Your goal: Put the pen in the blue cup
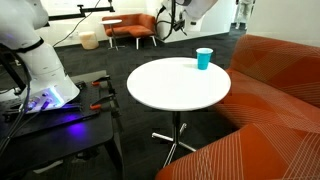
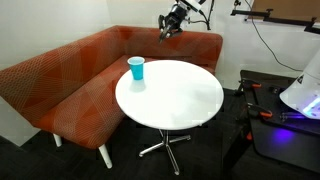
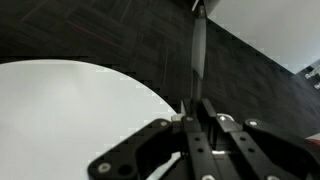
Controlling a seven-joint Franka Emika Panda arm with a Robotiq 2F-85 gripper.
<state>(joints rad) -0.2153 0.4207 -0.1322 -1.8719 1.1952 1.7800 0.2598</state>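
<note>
The light-blue cup stands upright near the edge of the round white table; it also shows in an exterior view on the table. My gripper hangs high near the table's edge, well away from the cup, and shows at the top of an exterior view. In the wrist view the gripper is shut on the thin grey pen, which sticks straight out from the fingertips. The cup is out of the wrist view; only part of the table top shows there.
An orange corner sofa wraps around the table and also shows in an exterior view. A black stand with a white robot base and red-handled tools is beside the table. An orange armchair stands far back.
</note>
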